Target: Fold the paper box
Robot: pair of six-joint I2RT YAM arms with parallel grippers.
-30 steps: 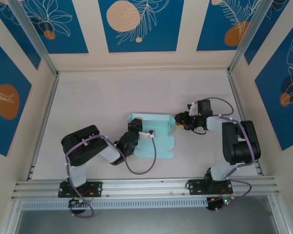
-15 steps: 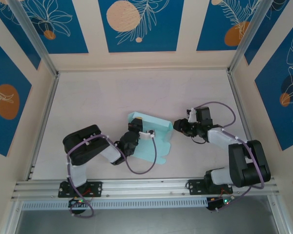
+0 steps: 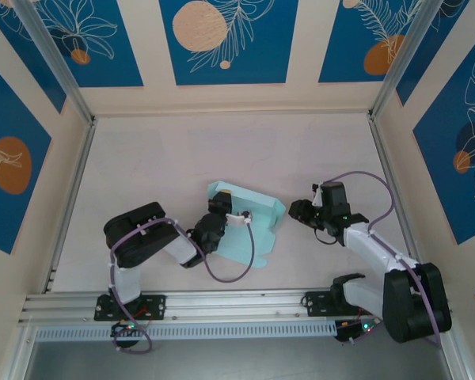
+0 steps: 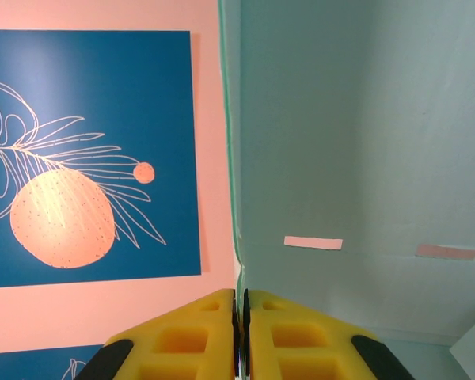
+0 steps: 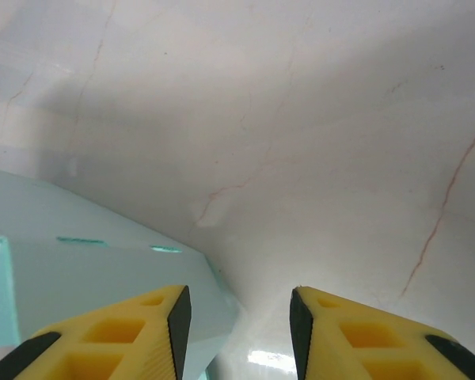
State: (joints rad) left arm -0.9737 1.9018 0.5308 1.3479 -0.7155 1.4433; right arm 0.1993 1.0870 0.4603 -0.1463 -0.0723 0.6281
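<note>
The left pincer (image 4: 241, 310) clamps the paper box (image 3: 265, 210) edge; the right pincer (image 5: 239, 313), released beside it, should push squarely along the crease.

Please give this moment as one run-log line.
left gripper: jaws shut on paper box edge | right gripper: jaws open, beside box | fold: unfinished

open table (image 3: 222, 150) beyond the paper box (image 3: 265, 207), up to the wall (image 3: 222, 99).
</note>
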